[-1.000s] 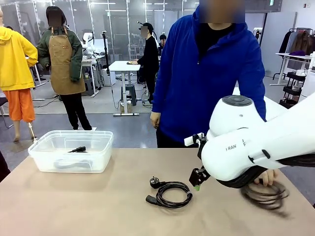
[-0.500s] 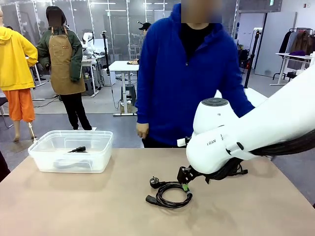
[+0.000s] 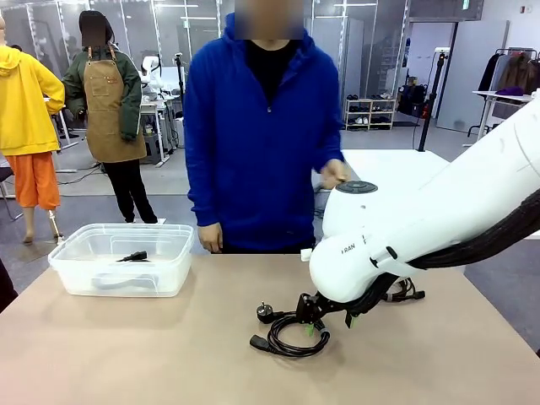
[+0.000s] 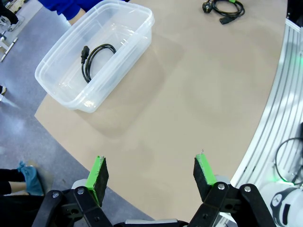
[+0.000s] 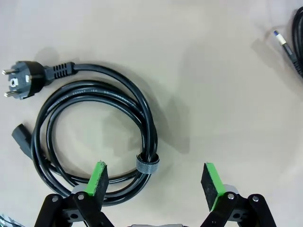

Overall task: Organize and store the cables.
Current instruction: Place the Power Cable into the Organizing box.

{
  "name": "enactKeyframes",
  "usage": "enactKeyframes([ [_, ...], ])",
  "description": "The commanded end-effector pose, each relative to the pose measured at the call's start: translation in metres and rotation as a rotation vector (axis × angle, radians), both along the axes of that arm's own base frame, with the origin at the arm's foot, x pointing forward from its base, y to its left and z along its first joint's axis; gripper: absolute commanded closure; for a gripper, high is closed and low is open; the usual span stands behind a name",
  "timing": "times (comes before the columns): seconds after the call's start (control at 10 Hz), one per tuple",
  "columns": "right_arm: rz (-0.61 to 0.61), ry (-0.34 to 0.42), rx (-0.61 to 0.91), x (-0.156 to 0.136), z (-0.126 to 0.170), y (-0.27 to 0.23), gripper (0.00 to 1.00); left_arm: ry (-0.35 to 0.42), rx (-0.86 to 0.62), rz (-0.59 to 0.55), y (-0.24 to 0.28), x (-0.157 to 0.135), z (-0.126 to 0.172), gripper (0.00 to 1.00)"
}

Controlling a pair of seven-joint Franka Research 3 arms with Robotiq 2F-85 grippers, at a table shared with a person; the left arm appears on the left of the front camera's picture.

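Right hand [image 5: 154, 180] agape over coiled cable [image 5: 59, 71]

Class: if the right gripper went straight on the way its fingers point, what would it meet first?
Probably the coiled black cable, near its grey strap, lying between the open fingers of the right gripper, with the table just beneath. Depth is unclear.

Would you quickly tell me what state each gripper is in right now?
Left gripper: open, holding nothing.
Right gripper: open above the coiled cable, not gripping it.
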State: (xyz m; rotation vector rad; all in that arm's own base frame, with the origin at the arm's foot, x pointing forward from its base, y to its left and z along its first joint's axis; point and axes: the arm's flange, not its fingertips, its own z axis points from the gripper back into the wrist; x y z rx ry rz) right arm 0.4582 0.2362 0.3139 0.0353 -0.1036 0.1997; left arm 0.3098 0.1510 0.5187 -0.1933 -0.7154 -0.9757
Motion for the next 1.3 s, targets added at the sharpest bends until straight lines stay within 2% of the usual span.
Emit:
enactKeyframes([
  [0.0,-0.026,0.052,-0.011,0.0,-0.009,0.011,0.0,-0.016,-0.008,0.002,-0.001,-0.001,-0.002,0.08],
  [0.1,-0.022,0.039,-0.021,-0.001,-0.009,0.01,0.0,-0.016,-0.008,0.002,-0.001,-0.001,-0.002,0.08],
  [0.2,0.002,0.018,-0.03,-0.003,-0.009,0.01,0.42,-0.016,-0.008,0.002,-0.001,-0.001,-0.002,0.08],
  [0.3,0.0,0.014,-0.036,-0.004,-0.008,0.01,0.6,-0.016,-0.008,0.002,-0.001,-0.001,-0.002,0.08],
  [0.4,0.002,0.013,-0.044,-0.005,-0.008,0.011,1.0,-0.016,-0.008,0.002,-0.001,-0.001,-0.002,0.08],
  [0.5,0.005,0.018,-0.053,-0.006,-0.008,0.011,0.65,-0.016,-0.008,0.002,-0.001,-0.001,-0.002,0.08],
  [0.6,0.0,0.022,-0.053,-0.006,-0.01,0.011,1.0,-0.016,-0.008,0.002,-0.001,-0.001,-0.002,0.08],
  [1.0,-0.071,0.007,-0.03,0.002,-0.002,0.0,1.0,-0.016,-0.008,0.002,-0.001,-0.001,-0.002,0.08],
  [1.1,-0.06,0.026,-0.018,0.001,-0.001,0.0,1.0,-0.016,-0.008,0.002,-0.001,-0.001,-0.002,0.08],
  [1.2,-0.017,0.022,-0.02,0.002,-0.007,-0.003,0.93,-0.016,-0.008,0.002,-0.001,-0.001,-0.002,0.08],
])
